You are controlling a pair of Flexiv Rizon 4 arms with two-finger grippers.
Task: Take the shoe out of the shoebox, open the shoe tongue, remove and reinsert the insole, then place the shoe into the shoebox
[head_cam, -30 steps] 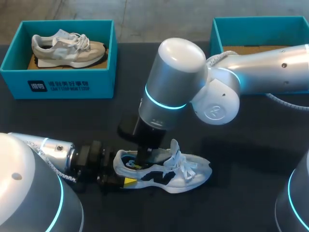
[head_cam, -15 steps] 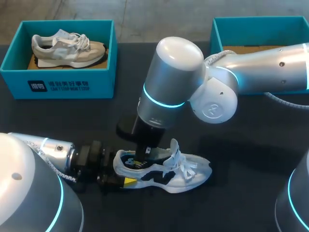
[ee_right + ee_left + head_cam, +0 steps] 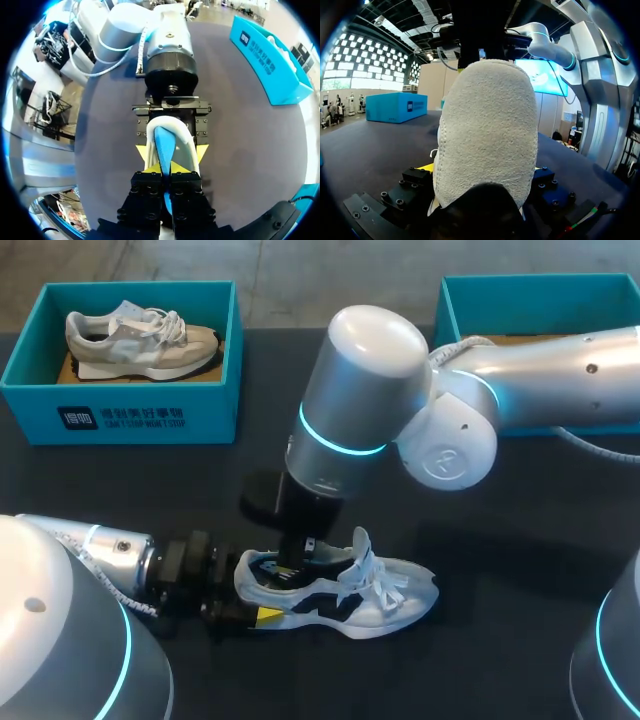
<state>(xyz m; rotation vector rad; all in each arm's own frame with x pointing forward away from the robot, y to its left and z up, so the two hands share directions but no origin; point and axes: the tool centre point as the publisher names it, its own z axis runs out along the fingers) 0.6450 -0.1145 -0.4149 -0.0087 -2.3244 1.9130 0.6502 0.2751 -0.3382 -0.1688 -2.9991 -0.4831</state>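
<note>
A white, black and blue shoe (image 3: pixel 385 600) lies on its sole on the dark table, toe to the right. My left gripper (image 3: pixel 250 615) is shut on its heel; in the left wrist view the pale heel (image 3: pixel 485 130) fills the space between the fingers. My right gripper (image 3: pixel 296 558) reaches straight down into the shoe's opening. In the right wrist view its fingers (image 3: pixel 166 172) are pressed together on the edge of the blue insole (image 3: pixel 164 145), just inside the white collar. The tongue and laces (image 3: pixel 368 565) stand up ahead of it.
A teal shoebox (image 3: pixel 120 410) holding a beige shoe (image 3: pixel 140 338) stands at the back left. A second teal shoebox (image 3: pixel 540 295) stands at the back right, partly behind my right arm.
My right gripper's fingers have closed inside the shoe's opening and its wrist has risen slightly. The left gripper and the shoe have stayed in place.
</note>
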